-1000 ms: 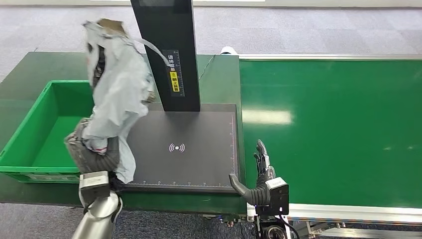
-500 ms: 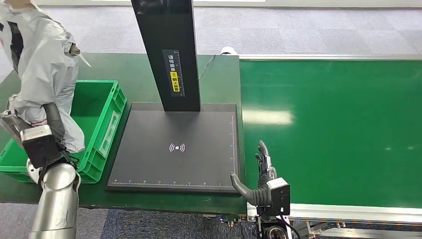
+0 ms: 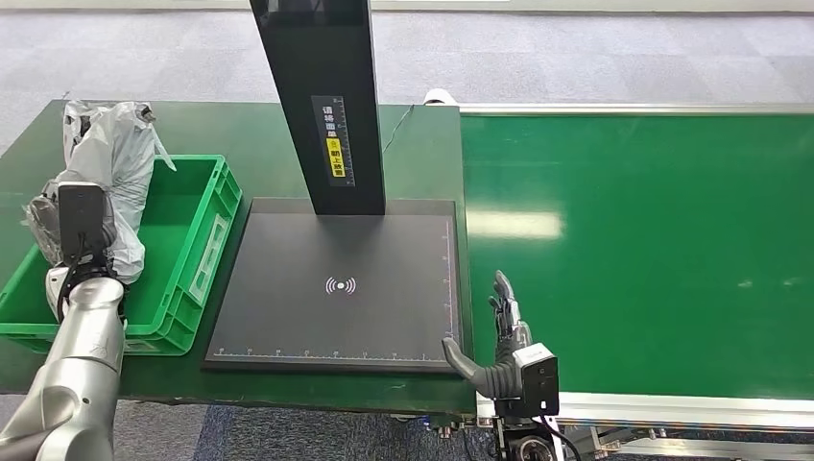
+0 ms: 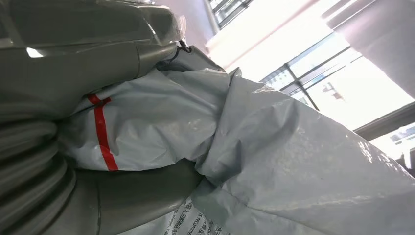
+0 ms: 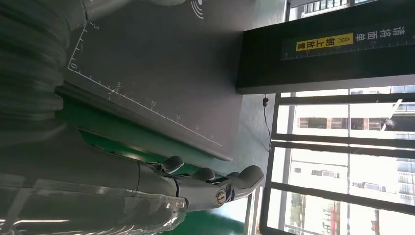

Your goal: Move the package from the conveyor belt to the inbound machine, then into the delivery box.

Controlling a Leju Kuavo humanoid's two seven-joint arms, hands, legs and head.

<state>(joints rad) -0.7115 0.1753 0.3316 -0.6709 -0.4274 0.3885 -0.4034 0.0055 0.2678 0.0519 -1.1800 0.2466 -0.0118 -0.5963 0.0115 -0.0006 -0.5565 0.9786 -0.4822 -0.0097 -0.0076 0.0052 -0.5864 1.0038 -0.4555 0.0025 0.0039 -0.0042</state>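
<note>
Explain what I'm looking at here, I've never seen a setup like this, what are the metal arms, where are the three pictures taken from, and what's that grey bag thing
This is a two-armed humanoid robot at a parcel station. The wide picture comes from its head, looking down; the two close pictures come from cameras at its wrists. The left hand holds a crumpled grey plastic package with a red stripe over the green delivery box, not yet released. The left wrist picture shows that package up close. The right hand holds nothing, fingers apart, near the edge of the green conveyor belt, which carries no parcel here. Between belt and box sits the inbound machine: a flat black scanning pad with ruler marks and a black post rising behind it.
</note>
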